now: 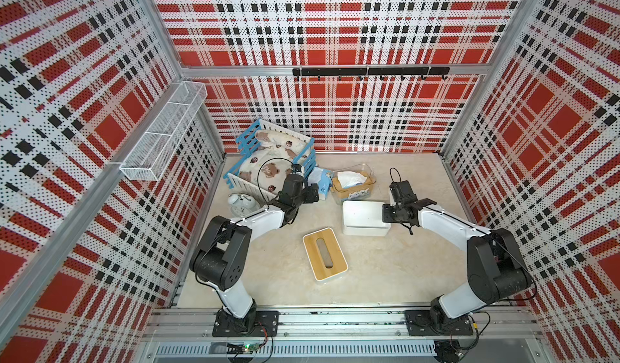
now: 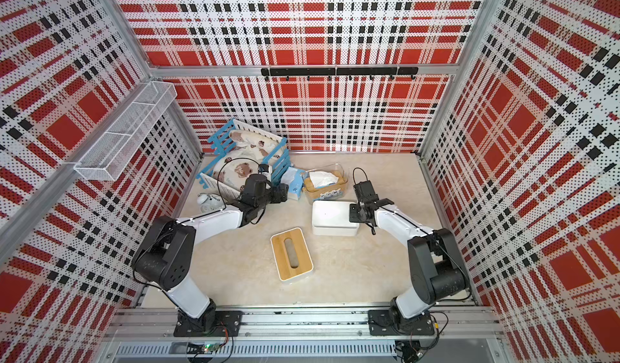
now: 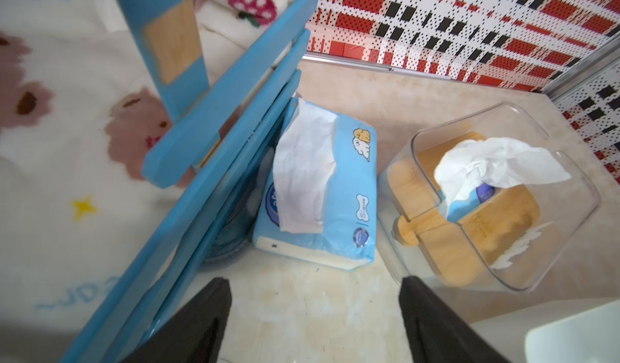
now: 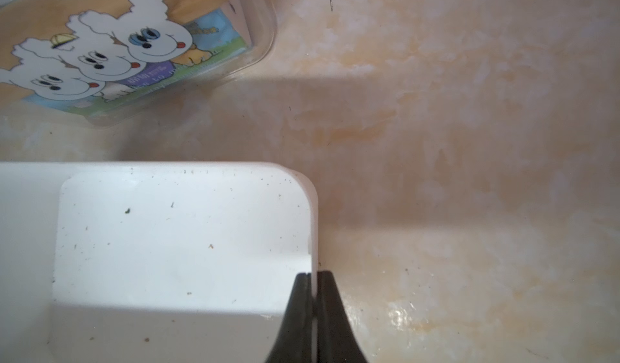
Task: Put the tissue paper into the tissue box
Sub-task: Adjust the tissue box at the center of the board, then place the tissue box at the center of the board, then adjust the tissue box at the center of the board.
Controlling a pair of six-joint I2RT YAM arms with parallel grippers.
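Grippers first. Left gripper (image 3: 313,280): spread wide, nothing between the jaws, hanging low over the bench (image 1: 385,270) and facing the tissue paper (image 3: 335,193) from just short of it. Right gripper (image 4: 313,274): pressed together on the thin short wall of the tissue box (image 4: 167,244), one finger inside, one outside.

Tissue paper (image 1: 322,183): a light-blue pack with small cartoon print and a white sheet sticking out. Lies on the bench against the lower rail of the blue crib (image 3: 235,93), just beside the clear holder (image 3: 503,193). Inside that holder: a bamboo insert, a second blue pack, crumpled white tissue poking up.

Tissue box: white, open-topped, bare floor flecked with specks. Nearer the arm bases, apart from the box: bamboo lid (image 1: 324,259) with a long slot, flat on the bench. Beside the crib, close to the left arm: white alarm clock (image 1: 242,203).
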